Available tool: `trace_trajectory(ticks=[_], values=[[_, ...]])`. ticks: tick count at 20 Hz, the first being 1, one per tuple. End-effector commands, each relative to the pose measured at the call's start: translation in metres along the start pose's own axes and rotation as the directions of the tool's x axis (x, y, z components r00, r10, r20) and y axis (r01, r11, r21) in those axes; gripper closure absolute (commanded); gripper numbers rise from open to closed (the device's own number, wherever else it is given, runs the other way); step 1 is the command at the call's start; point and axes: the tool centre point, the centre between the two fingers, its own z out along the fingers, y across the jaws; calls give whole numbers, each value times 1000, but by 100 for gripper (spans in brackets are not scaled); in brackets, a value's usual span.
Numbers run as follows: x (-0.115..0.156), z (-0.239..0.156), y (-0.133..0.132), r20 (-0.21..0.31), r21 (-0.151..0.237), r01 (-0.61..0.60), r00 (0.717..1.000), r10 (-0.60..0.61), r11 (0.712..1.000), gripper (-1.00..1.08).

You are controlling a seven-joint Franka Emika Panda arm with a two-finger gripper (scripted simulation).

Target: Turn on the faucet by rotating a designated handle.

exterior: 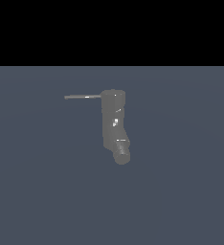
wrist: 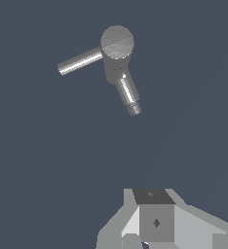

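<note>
The faucet point(exterior: 114, 124) stands alone on the flat grey floor point(exterior: 181, 191), in the middle of the exterior view. Its handle point(exterior: 83, 97) sticks out sideways from the top, toward the exterior view's left. The gripper point(wrist: 155, 223) is well apart from it and touches nothing; only part of it shows in the wrist view, so I cannot tell how wide its jaws stand. The handle looks thin, hard and shiny, so it may be slippery. I think pushing near its free tip would turn it most easily.
</note>
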Motion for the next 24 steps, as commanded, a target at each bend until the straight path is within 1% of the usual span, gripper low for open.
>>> trace_trajectory(ticks=[1,6,12,18,24], values=[[5,11,-12,0,2,-54,999,54,999,108],[16,32,-35,-1,5,-159,987,159,987,108],[34,58,-61,-1,10,-284,959,284,959,108],[55,83,-85,-1,15,-402,916,402,916,108],[78,108,-105,0,19,-510,860,510,860,108]])
